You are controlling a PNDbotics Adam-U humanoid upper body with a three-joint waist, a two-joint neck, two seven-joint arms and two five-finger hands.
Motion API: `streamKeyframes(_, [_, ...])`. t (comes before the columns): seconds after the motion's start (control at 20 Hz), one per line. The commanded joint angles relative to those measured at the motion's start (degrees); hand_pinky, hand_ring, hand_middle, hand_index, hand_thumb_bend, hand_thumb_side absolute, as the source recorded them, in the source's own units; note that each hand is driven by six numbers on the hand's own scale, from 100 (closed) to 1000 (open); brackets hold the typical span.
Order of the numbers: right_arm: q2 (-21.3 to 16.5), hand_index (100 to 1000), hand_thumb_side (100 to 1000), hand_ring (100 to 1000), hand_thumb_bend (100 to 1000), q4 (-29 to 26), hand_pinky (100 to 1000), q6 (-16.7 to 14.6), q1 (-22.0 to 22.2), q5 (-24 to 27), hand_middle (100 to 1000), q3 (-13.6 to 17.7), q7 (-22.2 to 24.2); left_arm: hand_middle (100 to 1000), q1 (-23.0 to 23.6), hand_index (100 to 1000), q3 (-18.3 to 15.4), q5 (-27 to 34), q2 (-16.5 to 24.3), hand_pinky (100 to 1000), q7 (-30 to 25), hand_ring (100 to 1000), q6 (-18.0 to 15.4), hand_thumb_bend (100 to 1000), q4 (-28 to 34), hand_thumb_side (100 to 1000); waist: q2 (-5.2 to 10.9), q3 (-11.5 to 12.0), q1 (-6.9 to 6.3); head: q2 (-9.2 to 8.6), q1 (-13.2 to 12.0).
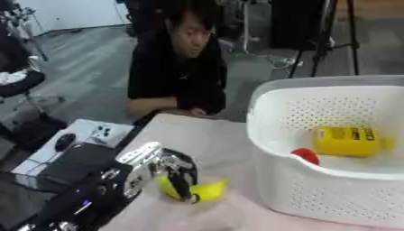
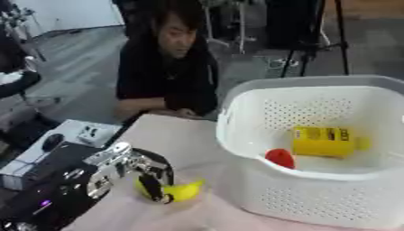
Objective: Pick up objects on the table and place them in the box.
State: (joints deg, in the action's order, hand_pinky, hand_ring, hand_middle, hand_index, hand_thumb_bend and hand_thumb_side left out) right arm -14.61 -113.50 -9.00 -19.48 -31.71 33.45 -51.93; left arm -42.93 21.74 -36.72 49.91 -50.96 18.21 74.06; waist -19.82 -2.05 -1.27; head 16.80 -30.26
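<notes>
Banana-shaped yellow plastic toy (image 1: 202, 189) lies on the pale pink table surface (image 1: 197, 135), near the table's left edge and just left of the white perforated plastic basket (image 1: 315, 194). Its long axis runs roughly left to right across the view, with one tapered tip pointing right and slightly upward toward the basket wall, while the other end shows to the left of the robot's fingers. The left hand (image 1: 170, 169), black with silver joints, comes in from the lower left and sits over the left part of the toy; its dark fingers (image 2: 155, 186) curl down across the yellow body and appear to grasp it, with the fingertips at the table surface. Inside the basket, which fills the right side of the view, a yellow boxy container with dark markings (image 1: 346, 140) lies on its side against the floor, and a small red rounded object (image 1: 306, 155) rests just inside the near wall, to the left of the container. Neither touches the toy outside. The right hand shows in neither view.
</notes>
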Motion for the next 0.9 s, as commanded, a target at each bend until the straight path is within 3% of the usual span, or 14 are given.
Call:
streamKeyframes(0.05, [-1.8, 478, 564, 517, 100, -1.1, 691, 0.1, -0.4, 0.2, 458, 0.4, 0.0, 911, -0.6, 853, -0.3, 0.6, 1.9, 770, -1.0, 884, 1.6, 290, 0.4, 444, 1.09, 0.0, 0.07, -0.40, 0.0])
streamKeyframes(0.75, [-1.7, 478, 563, 517, 100, -1.1, 690, 0.1, -0.4, 0.3, 458, 0.5, 0.0, 908, -0.5, 871, 0.4, -1.6, 1.2, 774, -1.0, 883, 0.7, 336, -1.6, 430, 1.01, -0.2, 0.15, -0.50, 0.1])
streamKeyframes(0.8, [-1.7, 478, 561, 517, 100, -1.1, 690, 0.1, -0.4, 0.3, 457, 0.5, 0.0, 909, -0.4, 879, 0.6, -1.5, 1.1, 773, -1.0, 883, 0.7, 380, -1.8, 417, 1.01, -0.2, 0.14, -0.44, 0.1])
streamKeyframes(0.9, [-1.7, 478, 561, 517, 100, -1.1, 690, 0.1, -0.4, 0.3, 457, 0.5, 0.0, 908, -0.4, 877, 0.8, -1.4, 1.0, 773, -1.0, 883, 0.7, 386, -2.1, 414, 1.01, -0.2, 0.14, -0.36, 0.1])
